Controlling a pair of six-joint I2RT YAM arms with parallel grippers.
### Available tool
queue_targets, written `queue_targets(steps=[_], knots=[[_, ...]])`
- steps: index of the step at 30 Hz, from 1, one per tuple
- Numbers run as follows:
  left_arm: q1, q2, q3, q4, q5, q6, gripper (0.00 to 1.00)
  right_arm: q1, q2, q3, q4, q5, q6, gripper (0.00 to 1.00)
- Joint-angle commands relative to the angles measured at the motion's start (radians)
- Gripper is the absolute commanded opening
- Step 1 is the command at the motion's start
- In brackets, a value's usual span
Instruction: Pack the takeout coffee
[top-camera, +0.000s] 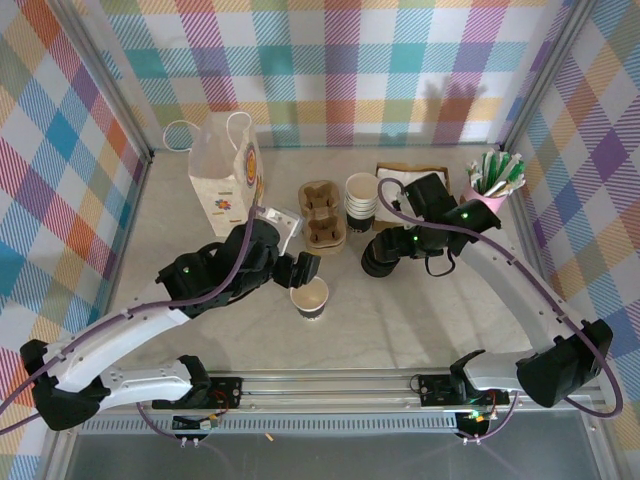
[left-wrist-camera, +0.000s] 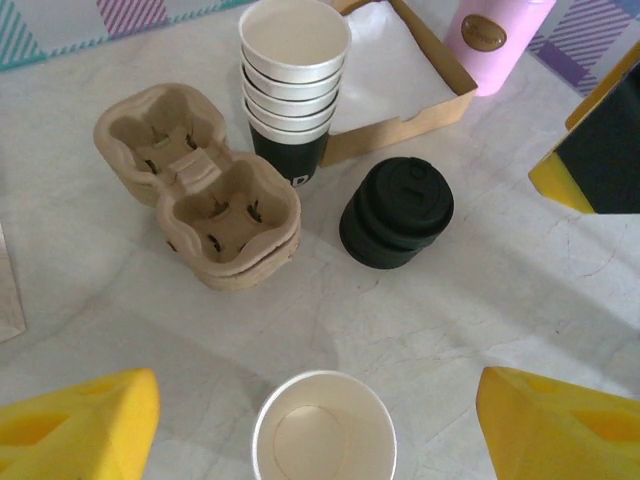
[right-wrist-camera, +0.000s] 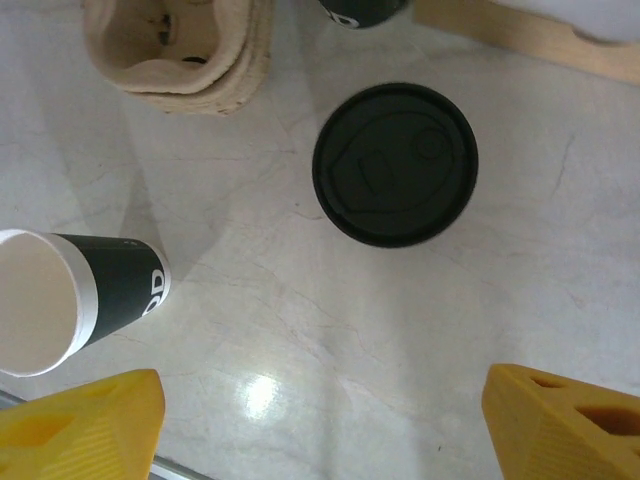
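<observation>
Left fingers: yellow and huge in the wrist view, spread wide, one on each side of the cup, with a gap to its rim on both sides.
Left gripper: open, gripping nothing, and the cup sits on the table, well below the fingers!
Takeout cup: near centre of the table, upright, mouth up, dark sides, no lid on it yet.
Right gripper: jaws spread too, empty, hovering at the near side of the lids.
Lid stack: black, right of the cup and apart from it, just beyond the right jaws.
The key relation: the cup's axis is vertical; the left arm is plainly nearer it, the right arm nearer the lids. I'd say a lid goes on first.
Carrier, paper bag: waiting on the far side, the bag furthest left.
</observation>
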Motion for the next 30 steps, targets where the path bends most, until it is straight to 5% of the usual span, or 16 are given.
queue_targets(steps=[1,10,21,30], knots=[[-0.008,-0.014,-0.004,0.023,-0.044,0.049,0.83,-0.009,-0.013,-0.021,0.052,-0.041,-0.141,0.84],[-0.008,-0.039,-0.011,-0.033,-0.068,0.053,0.83,-0.043,0.057,-0.024,0.083,-0.109,-0.313,0.81],[-0.008,-0.043,0.013,-0.093,-0.079,0.062,0.84,-0.125,0.121,-0.069,0.137,-0.186,-0.501,0.92],[-0.008,-0.047,0.035,-0.128,-0.083,0.072,0.84,-0.129,0.201,-0.061,0.168,-0.135,-0.532,0.92]])
